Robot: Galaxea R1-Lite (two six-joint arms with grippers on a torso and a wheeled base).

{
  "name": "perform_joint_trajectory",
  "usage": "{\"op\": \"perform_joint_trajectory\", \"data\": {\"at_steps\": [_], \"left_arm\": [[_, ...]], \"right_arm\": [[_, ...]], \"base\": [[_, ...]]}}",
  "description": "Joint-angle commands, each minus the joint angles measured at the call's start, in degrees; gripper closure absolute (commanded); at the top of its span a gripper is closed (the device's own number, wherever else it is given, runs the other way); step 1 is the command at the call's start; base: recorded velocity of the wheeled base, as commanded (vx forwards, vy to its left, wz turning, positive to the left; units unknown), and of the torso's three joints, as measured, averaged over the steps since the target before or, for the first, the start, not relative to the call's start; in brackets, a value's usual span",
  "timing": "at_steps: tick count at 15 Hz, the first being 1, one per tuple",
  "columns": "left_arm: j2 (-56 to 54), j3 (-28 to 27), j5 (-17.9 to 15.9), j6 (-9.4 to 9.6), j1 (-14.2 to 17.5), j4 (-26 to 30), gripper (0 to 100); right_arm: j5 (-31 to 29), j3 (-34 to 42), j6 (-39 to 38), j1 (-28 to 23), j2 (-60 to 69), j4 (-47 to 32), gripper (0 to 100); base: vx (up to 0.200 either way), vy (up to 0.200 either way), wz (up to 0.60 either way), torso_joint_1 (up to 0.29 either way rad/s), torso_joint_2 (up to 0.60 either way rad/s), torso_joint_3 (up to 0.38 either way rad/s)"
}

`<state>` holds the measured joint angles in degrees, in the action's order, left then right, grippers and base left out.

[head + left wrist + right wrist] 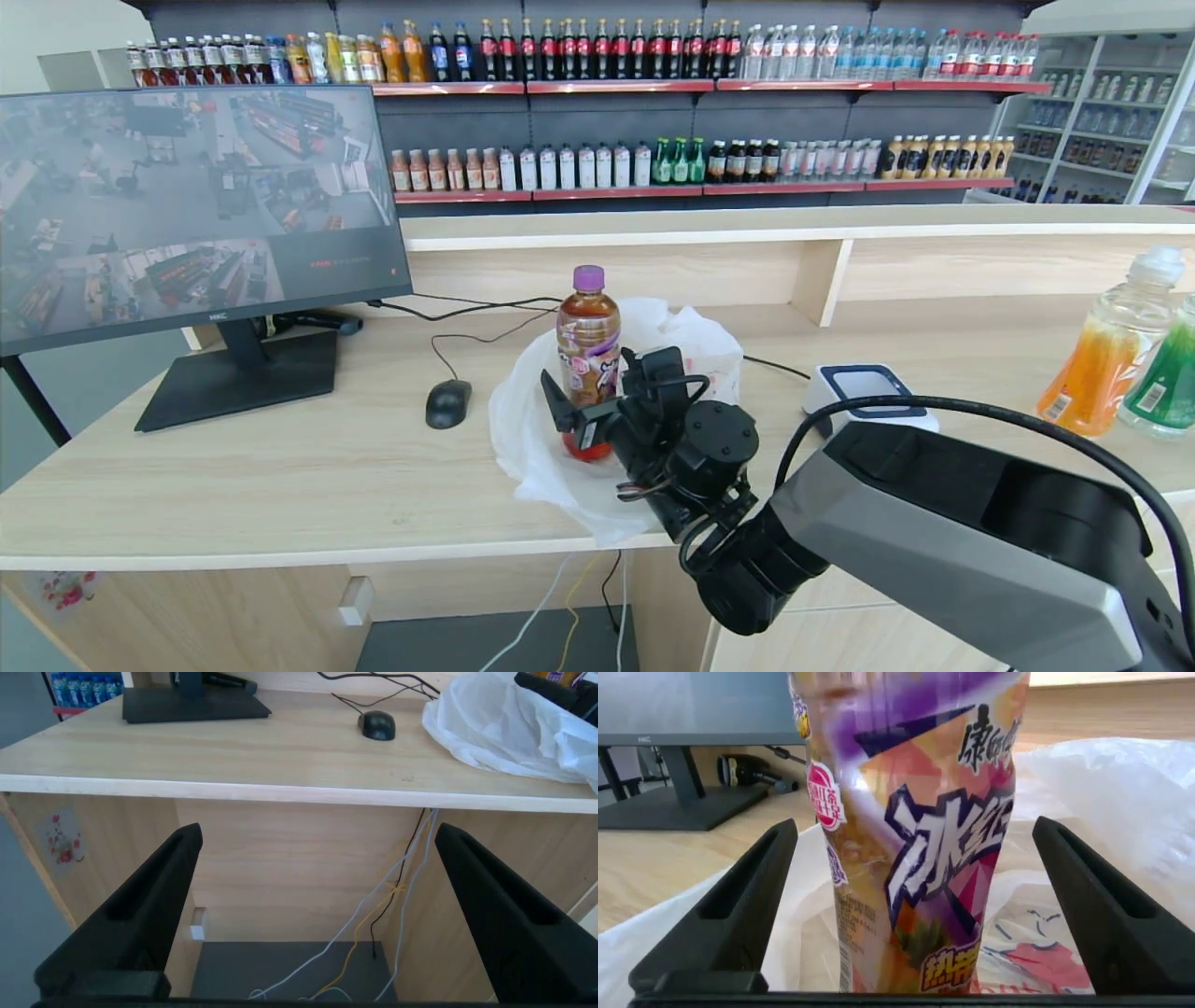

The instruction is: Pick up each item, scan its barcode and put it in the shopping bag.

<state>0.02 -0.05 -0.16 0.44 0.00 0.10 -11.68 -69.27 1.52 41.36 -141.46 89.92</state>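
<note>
- Tea bottle (pixel 588 341) (pixel 915 840), purple cap, stands upright amid the folds of the white shopping bag (pixel 532 448) (pixel 1120 803).
- Right gripper (pixel 597 387) (pixel 915 831) at the bag: fingers spread wide, one on each side of the bottle's lower half; can't tell if they touch it.
- Left gripper (pixel 318 835) low, to the bag's left: fingers apart, nothing between them.
- Scanner (pixel 864 387) just right of the bag, mouse (pixel 448 403) just left.

Counter layout, head view.
Shopping bag (pixel 532 448) at centre front of counter (pixel 280 485), bottle (pixel 588 327) upright on it (right gripper (pixel 590 387) straddles its lower part); mouse (pixel 448 403) just left, monitor (pixel 187 205) farther left; scanner (pixel 864 387) right of bag, two bottles (pixel 1102 359) far right.
</note>
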Motion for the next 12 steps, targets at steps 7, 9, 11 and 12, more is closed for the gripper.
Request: {"op": "perform_joint_trajectory", "data": {"at_steps": [7, 9, 11, 12], "left_arm": [[-0.02, -0.04, -0.02, 0.0, 0.0, -0.01, 0], [-0.02, -0.04, -0.02, 0.0, 0.0, -0.01, 0], [-0.02, -0.04, -0.02, 0.0, 0.0, -0.01, 0], [-0.02, 0.05, -0.02, 0.0, 0.0, -0.01, 0]], "right_arm": [[-0.36, 6.25, -0.21, 0.3, 8.04, 0.08, 0], [-0.36, 9.33, 0.06, 0.47, 11.12, 0.08, 0], [-0.36, 13.9, 0.06, 1.0, 15.51, 0.08, 0], [-0.36, 15.74, 0.06, 1.35, 17.53, 0.08, 0]], "base": [[0.0, 0.0, 0.0, 0.0, 0.0, 0.0], [0.0, 0.0, 0.0, 0.0, 0.0, 0.0], [0.0, 0.0, 0.0, 0.0, 0.0, 0.0], [0.0, 0.0, 0.0, 0.0, 0.0, 0.0]]}}
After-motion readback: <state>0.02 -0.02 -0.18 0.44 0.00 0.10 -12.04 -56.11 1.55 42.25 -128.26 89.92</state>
